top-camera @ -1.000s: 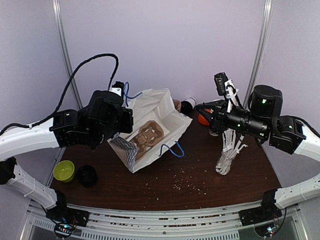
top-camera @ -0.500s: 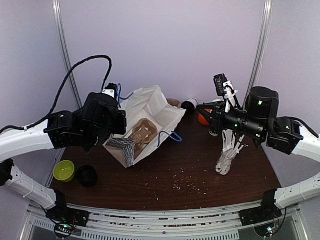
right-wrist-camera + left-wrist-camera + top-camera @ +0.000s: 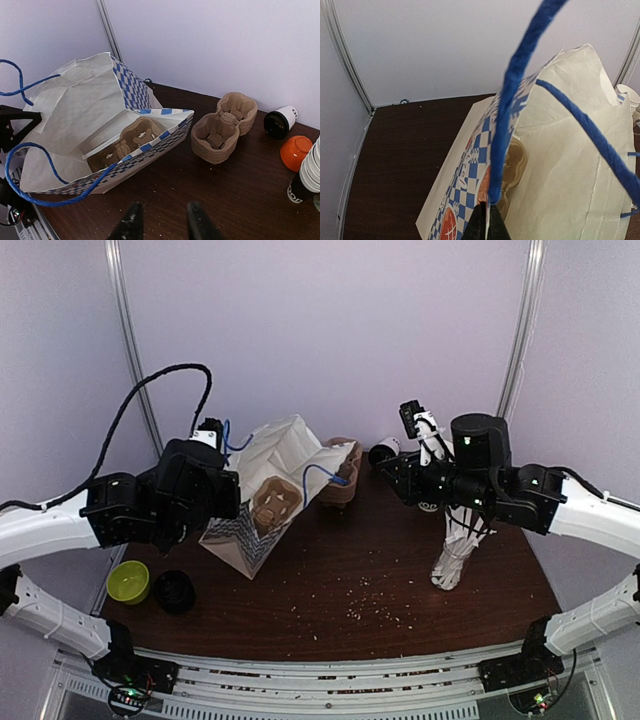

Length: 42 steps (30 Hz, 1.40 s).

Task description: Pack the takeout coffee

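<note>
Two trays show from above: packed tray (image 3: 275, 502) inside the bag (image 3: 285, 445), loose tray (image 3: 338, 485) at its mouth, cup (image 3: 381, 451) nearest the right arm (image 3: 480, 475). Left wrist: left end effector (image 3: 486, 225) pinches the bag's paper rim. Right wrist: right end effector (image 3: 163, 212) slightly spread, empty; cup on its side ahead-right, dark top facing it.

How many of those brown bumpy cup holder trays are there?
2. One carrier tray lies inside the checked paper bag. The other sits on the table, beside the bag's open end. The bag could be hiding more.
</note>
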{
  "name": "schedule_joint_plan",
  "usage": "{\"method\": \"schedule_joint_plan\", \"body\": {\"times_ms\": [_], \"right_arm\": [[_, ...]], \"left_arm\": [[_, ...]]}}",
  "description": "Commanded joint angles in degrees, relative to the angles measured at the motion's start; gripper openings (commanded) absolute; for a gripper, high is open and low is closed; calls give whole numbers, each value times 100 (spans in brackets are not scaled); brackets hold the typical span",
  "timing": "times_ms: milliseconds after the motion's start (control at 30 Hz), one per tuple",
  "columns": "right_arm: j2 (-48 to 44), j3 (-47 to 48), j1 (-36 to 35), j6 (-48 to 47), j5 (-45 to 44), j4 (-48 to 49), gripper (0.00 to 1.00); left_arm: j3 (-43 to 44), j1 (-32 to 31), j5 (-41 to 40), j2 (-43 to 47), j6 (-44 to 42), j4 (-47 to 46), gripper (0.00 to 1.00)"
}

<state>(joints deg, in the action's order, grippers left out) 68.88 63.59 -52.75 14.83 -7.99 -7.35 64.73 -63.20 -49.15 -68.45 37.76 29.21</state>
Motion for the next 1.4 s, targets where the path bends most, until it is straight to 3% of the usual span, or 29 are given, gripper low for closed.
{"method": "schedule_joint_plan", "body": {"times_ms": [0,100,233,600,833,1133,1367], "right_arm": [[121,336,41,148,93,-173,48],[223,442,61,192,3,-250,64],[524,774,122,284,-176,-377,73],[2410,2654,1096,1194,-1303,-973,80],[4055,4043,1623,1005,-2140,-912,81],[6135,6307,2323,224,-1473,-1521,82],[6548,6518,2787,357,-871,-1326,89]], "left_arm": [[-199,36,-131,199,-147,-218,0],[-313,36,-117,279,-233,-311,0],[-546,45,-121,417,-380,-520,0],[-898,121,-166,681,-1001,-1068,0],[-1146,268,-122,854,-1246,-1246,0],[-1124,364,-80,668,-1605,-1386,0],[-1123,480,57,433,-1705,-1463,0]]}}
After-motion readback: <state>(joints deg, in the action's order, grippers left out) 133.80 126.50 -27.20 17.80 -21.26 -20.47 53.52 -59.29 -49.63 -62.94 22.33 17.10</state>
